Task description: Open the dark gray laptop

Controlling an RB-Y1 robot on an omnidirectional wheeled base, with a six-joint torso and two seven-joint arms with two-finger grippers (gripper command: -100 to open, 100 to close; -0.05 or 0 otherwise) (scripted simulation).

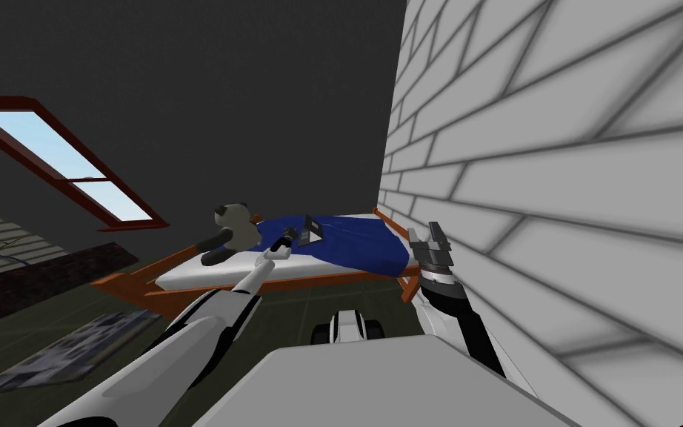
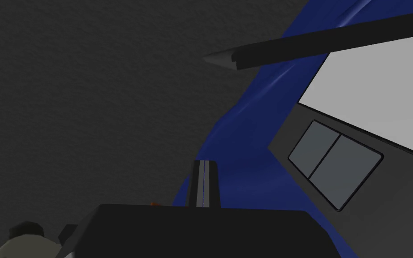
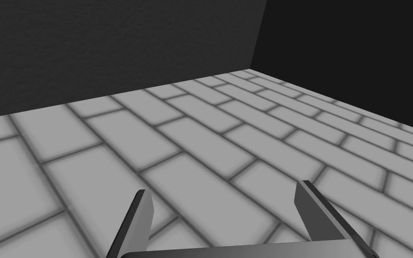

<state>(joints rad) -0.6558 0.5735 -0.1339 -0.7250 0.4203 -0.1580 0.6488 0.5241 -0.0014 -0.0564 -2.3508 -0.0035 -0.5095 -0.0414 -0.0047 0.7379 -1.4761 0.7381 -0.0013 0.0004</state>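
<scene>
A dark grey laptop (image 1: 311,230) lies on the blue blanket (image 1: 355,241) of a bed and stands partly open. In the left wrist view its lid (image 2: 335,40) is raised above the base (image 2: 380,206), which has a touchpad (image 2: 335,163) and a light grey panel behind it. My left gripper (image 1: 287,239) is just to the left of the laptop's front edge, its fingers (image 2: 203,183) pressed together with nothing between them. Over by the brick wall my right gripper (image 1: 429,239) is held up, and its fingers (image 3: 143,219) stand open and empty.
The bed has a white mattress (image 1: 214,270) in an orange-brown frame (image 1: 140,285). A plush toy (image 1: 232,222) sits left of my left gripper. A white brick wall (image 1: 555,185) runs close on the right. A patterned rug (image 1: 73,348) lies on the floor at left.
</scene>
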